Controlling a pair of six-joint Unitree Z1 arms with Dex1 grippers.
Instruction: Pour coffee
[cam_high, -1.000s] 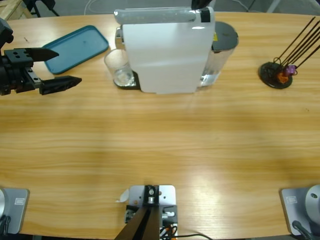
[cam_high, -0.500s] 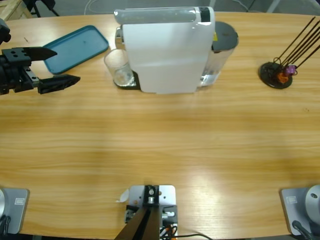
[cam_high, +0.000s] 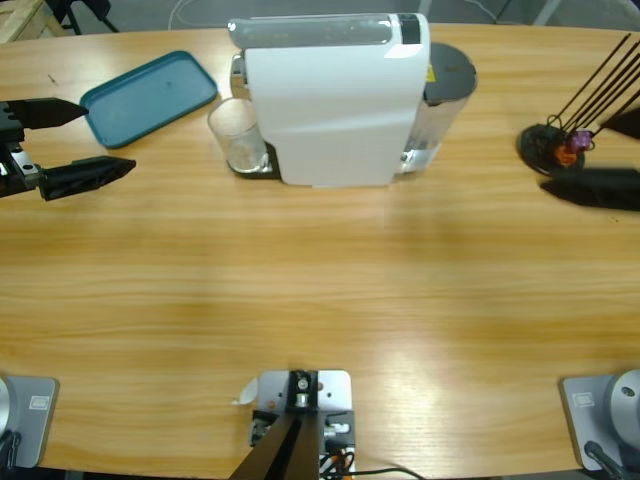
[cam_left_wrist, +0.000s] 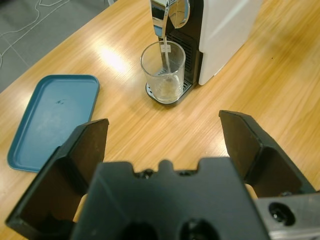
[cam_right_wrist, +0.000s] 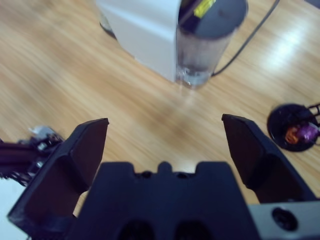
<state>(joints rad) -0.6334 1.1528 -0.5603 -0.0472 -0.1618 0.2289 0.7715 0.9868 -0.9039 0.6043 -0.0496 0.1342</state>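
One glass filling (cam_left_wrist: 163, 70) under the spout (both grippers agape).

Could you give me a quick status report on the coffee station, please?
Left gripper and right gripper: jaws open, empty. Clear glass cup under spout of white coffee machine, liquid streaming in. Nothing between left gripper and cup; teal plastic tray sits aside.

Left tool (cam_high: 85, 140): running off the high view's left edge, its arm lying out of sight.
Right tool (cam_high: 600, 187): showing only as a dark blurred shape at the high view's right edge.
Machine (cam_right_wrist: 145, 30): being cut by the right wrist view's top edge.
Glass (cam_high: 238, 138): its far side sitting partly hidden under the machine.
Holder (cam_right_wrist: 295, 127): being cut by the right edge; its coloured contents are too small to tell.
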